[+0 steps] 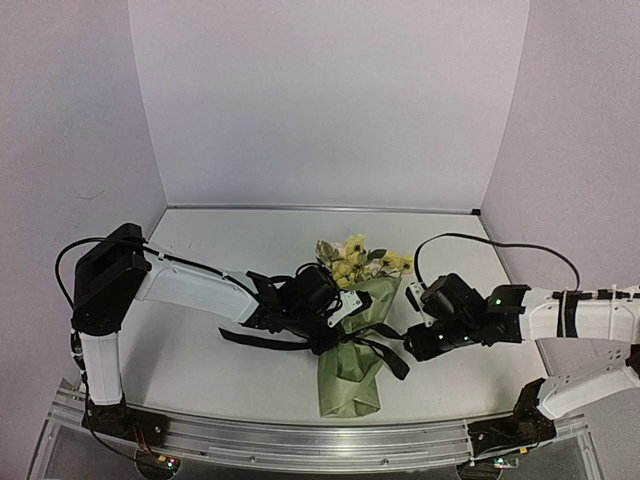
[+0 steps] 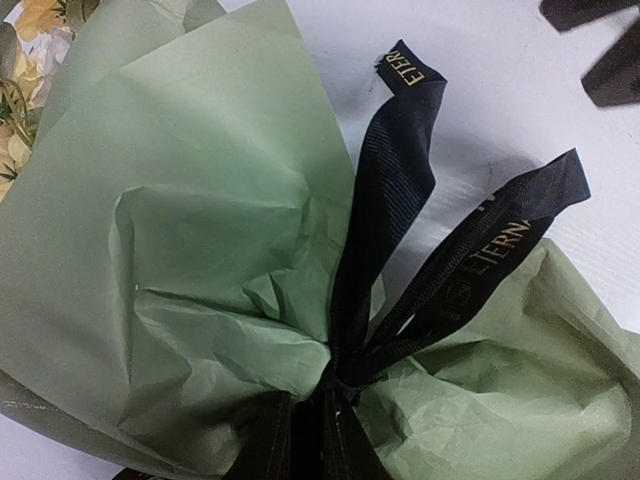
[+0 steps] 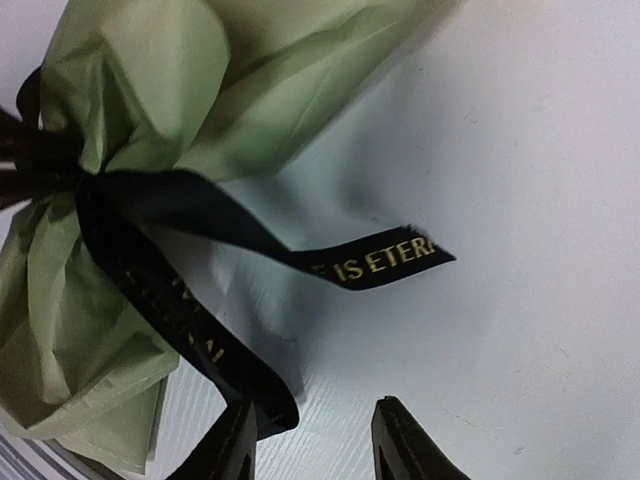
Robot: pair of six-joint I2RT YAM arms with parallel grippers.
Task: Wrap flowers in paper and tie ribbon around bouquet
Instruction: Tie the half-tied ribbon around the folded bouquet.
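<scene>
The bouquet lies in mid-table: yellow and cream flowers point(image 1: 355, 258) at the far end, olive-green paper point(image 1: 350, 385) flaring toward the near edge. The black ribbon point(image 1: 385, 355) is knotted round the pinched waist, and its tails spread to both sides. My left gripper point(image 1: 338, 322) sits on that waist, shut on the ribbon at the knot point(image 2: 345, 370), with paper point(image 2: 200, 200) bulging on either side and flowers point(image 2: 25, 60) at the top left corner. My right gripper point(image 3: 315, 440) is open just right of the bouquet. One lettered ribbon point(image 3: 200, 215) tail curls against its left finger point(image 3: 232, 440); the other tail lies free on the table.
An aluminium rail point(image 1: 300, 435) runs along the near edge by the arm bases. Pale walls close the table at the back and sides. My left arm point(image 1: 190, 285) stretches across the left half. A black cable point(image 1: 480, 242) loops above my right wrist.
</scene>
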